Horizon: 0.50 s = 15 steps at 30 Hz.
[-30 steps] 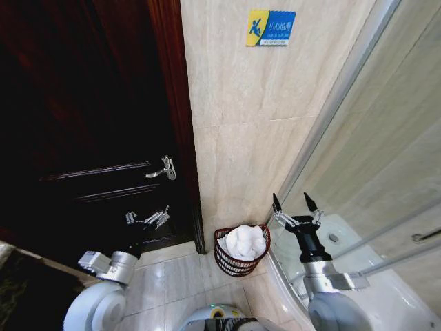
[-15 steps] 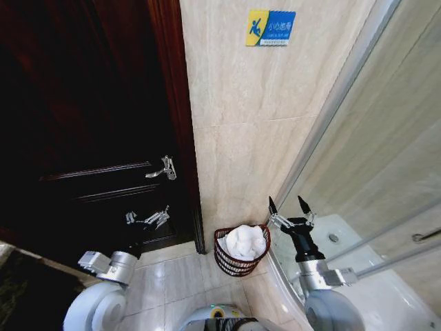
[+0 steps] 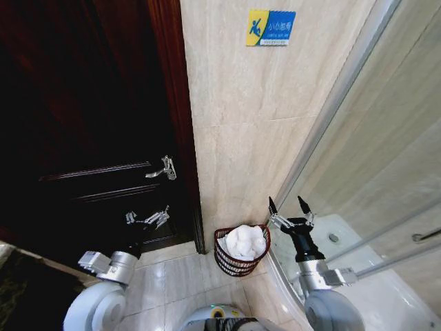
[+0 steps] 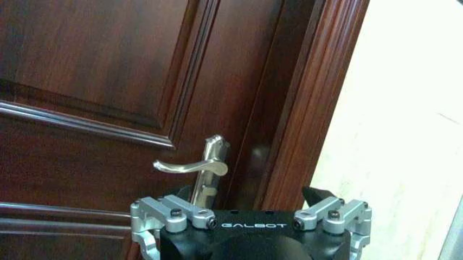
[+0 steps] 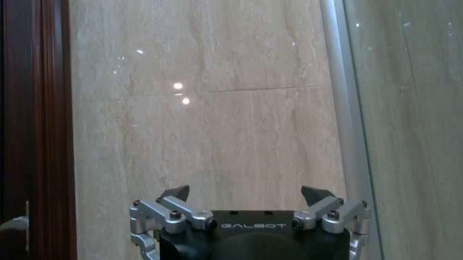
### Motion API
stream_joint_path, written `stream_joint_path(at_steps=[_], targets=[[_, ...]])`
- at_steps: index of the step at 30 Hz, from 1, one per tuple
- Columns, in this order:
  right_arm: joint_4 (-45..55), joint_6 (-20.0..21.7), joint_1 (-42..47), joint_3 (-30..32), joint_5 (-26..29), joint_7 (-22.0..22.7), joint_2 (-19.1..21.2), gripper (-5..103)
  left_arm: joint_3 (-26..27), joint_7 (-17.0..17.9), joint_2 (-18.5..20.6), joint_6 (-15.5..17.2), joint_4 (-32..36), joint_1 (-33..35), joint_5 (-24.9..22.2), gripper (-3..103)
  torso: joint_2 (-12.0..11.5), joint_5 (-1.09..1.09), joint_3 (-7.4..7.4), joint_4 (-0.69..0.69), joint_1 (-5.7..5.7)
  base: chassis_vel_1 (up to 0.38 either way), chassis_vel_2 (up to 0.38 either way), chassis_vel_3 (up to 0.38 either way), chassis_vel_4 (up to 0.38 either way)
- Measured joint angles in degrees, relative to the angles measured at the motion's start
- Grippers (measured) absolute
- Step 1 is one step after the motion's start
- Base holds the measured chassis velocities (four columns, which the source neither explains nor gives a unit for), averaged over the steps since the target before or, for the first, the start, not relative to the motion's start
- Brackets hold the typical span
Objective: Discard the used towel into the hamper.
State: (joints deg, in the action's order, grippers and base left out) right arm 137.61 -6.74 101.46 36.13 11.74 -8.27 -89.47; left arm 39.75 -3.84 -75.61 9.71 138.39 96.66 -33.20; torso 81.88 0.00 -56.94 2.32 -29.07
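1. Towel point(image 3: 245, 241), white and crumpled, lies inside the hamper point(image 3: 234, 263) on the floor by the tiled wall.
2. Right hand point(image 3: 289, 205) hovers beside it, fingers spread, empty.
3. Left hand point(image 3: 147, 219) hangs near the door, open, empty.

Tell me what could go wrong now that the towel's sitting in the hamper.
The towel is heaped to the rim of the hamper, so it might spill if bumped. The open right gripper hangs beside the hamper and close to the glass shower wall; a careless swing could strike either.
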Motion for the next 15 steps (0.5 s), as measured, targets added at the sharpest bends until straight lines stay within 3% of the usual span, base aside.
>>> stream_joint_path(at_steps=[6, 15], targets=[[-0.03, 0.0, -0.01, 0.0, 0.0, 0.0, 0.0, 100, 0.0, 0.0, 0.0, 0.0, 0.0, 0.0, 0.0, 100, 0.0, 0.0, 0.0, 0.0, -0.02, 0.007, -0.013, -0.008, 0.01], [-0.03, -0.01, 0.0, 0.0, 0.0, -0.01, 0.0, 100, 0.0, 0.0, 0.0, 0.0, 0.0, 0.0, -0.01, 100, 0.01, 0.0, 0.01, 0.0, 0.03, 0.139, -0.134, -0.129, 0.129]])
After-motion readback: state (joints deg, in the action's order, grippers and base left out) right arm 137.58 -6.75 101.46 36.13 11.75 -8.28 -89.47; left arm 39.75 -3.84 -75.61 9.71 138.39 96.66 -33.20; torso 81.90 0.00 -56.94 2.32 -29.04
